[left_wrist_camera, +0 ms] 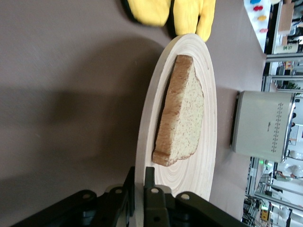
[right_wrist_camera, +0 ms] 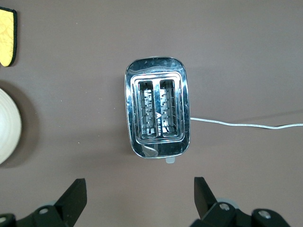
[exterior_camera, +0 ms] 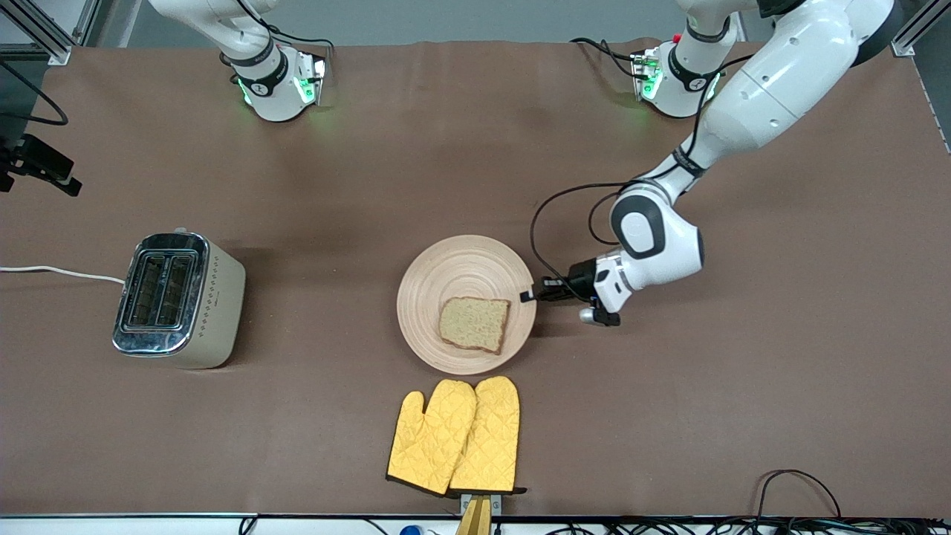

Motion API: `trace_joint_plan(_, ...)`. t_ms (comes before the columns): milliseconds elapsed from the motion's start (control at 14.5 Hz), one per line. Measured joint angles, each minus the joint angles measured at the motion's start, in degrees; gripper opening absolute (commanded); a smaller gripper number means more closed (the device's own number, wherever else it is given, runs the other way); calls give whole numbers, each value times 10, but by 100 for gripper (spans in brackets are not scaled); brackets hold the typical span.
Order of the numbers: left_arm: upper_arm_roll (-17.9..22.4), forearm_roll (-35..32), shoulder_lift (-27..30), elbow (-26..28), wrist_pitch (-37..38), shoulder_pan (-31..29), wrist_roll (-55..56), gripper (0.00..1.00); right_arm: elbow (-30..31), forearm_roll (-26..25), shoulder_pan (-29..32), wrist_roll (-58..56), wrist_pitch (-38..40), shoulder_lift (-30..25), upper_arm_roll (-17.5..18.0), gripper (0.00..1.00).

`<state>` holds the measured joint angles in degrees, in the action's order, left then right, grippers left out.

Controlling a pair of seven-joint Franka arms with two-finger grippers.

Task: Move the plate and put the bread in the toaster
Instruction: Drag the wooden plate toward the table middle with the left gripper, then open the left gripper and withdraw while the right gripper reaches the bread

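front view: the plate [exterior_camera: 466, 304] lay at centre frame, the bread [exterior_camera: 474, 324] resting on its lower right part; the toaster [exterior_camera: 177, 299] stood at centre left, well apart from the plate, both slots empty, its white cord [exterior_camera: 59, 272] running off the left edge; a pair of yellow oven mitts [exterior_camera: 455, 436] lay just below the plate; the left gripper [exterior_camera: 529, 295] was at the plate's right rim, the left arm reaching down from the upper right; the right arm waited, its base showing at upper left and its gripper at the left edge.

left wrist view: the left gripper [left_wrist_camera: 140, 189] at lower centre had its fingers drawn narrow onto the plate's [left_wrist_camera: 147, 142] rim, one on either face; the bread [left_wrist_camera: 182, 113] sat mid-frame on the plate, untouched; the toaster [left_wrist_camera: 262, 125] showed at right.

right wrist view: the right gripper [right_wrist_camera: 138, 196] hung over the toaster [right_wrist_camera: 157, 109] at centre, its fingers spread wide and holding nothing; the plate's [right_wrist_camera: 8, 125] edge showed at left.

judgement: the plate-moving step was in hand; the next move called for opening the left gripper to let go of the plate.
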<state>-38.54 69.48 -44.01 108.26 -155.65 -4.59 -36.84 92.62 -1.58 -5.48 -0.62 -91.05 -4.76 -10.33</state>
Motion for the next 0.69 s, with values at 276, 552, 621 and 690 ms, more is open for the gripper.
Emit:
trace_joint_plan(276,0,41,-33,-3,-1,-6,-68,100,0,0,-5,-36,2,0,7,100)
trace_joint_plan(552,-1,46,-29,-15,-1,-29,-68,100,1,8,-35,-43,4,13,12,100)
trace_joint_plan(621,-1,46,-23,-20,-1,-40,-65,100,2,24,-52,-16,-1,21,12,100)
trace_joint_plan(690,-1,46,-16,-25,-1,-52,-57,100,2,42,-71,26,-13,31,13,100)
